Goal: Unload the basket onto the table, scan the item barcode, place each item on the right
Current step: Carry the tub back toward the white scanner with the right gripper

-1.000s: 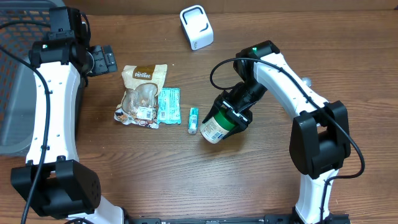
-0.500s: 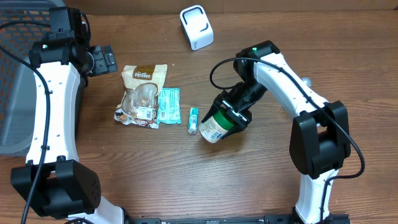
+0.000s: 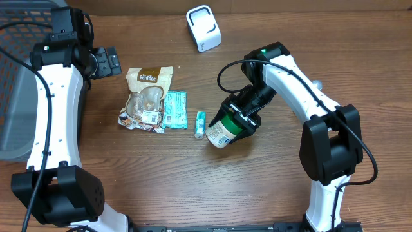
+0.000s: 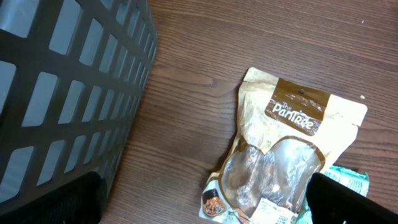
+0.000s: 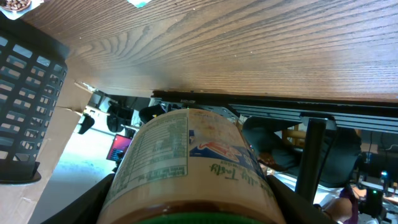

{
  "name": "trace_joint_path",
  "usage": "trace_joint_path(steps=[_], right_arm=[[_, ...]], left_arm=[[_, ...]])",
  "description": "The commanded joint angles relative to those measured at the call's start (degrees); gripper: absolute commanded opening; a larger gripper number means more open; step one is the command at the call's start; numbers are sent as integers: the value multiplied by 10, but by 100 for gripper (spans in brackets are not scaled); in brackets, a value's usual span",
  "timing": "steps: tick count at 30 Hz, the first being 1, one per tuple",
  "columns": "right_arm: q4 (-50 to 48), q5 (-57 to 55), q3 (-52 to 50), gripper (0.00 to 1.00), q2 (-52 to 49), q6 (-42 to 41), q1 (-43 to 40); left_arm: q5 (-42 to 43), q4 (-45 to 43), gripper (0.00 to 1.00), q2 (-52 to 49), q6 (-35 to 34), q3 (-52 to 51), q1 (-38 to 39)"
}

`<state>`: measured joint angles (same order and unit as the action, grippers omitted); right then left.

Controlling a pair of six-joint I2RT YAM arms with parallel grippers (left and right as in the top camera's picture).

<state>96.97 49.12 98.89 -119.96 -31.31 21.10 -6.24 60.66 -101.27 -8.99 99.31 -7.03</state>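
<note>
Seen from above, the right arm is bent over the middle of the table (image 3: 193, 187). The right gripper (image 3: 238, 121) is clamped on the jar (image 3: 220, 135), which is held tipped on its side, just beside a small tube (image 3: 200, 124). The left arm is stretched toward the far left. The left gripper (image 3: 111, 62) is spread wide with nothing in it.

In the left wrist view, the dark fingers (image 4: 351, 202) are seen far apart above a snack pouch (image 4: 286, 155), beside a black basket (image 4: 62, 93).

In the right wrist view, the jar's label is seen close up, squeezed from both sides.
</note>
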Motion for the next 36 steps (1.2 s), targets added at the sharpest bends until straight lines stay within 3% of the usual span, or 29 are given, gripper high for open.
trace_joint_path(steps=[1,12,24,26,28,33,36], right_arm=[[2,20,14,31,4,-2,2],[-16,-2,14,31,4,-1,2],[-199,-358,14,34,4,-1,2],[-245,-423,14,25,4,0,2],[-283,-464,14,23,4,15,1],[-369,-480,15,4,4,91,0],[-379,-479,34,4,4,107,0]], left_arm=[[-8,0,100,1,2,9,-5],[-8,0,100,1,2,9,-5],[-8,0,100,1,2,9,-5],[-8,0,100,1,2,9,-5],[-8,0,100,1,2,9,-5],[-8,0,100,1,2,9,-5],[-8,0,100,1,2,9,-5]])
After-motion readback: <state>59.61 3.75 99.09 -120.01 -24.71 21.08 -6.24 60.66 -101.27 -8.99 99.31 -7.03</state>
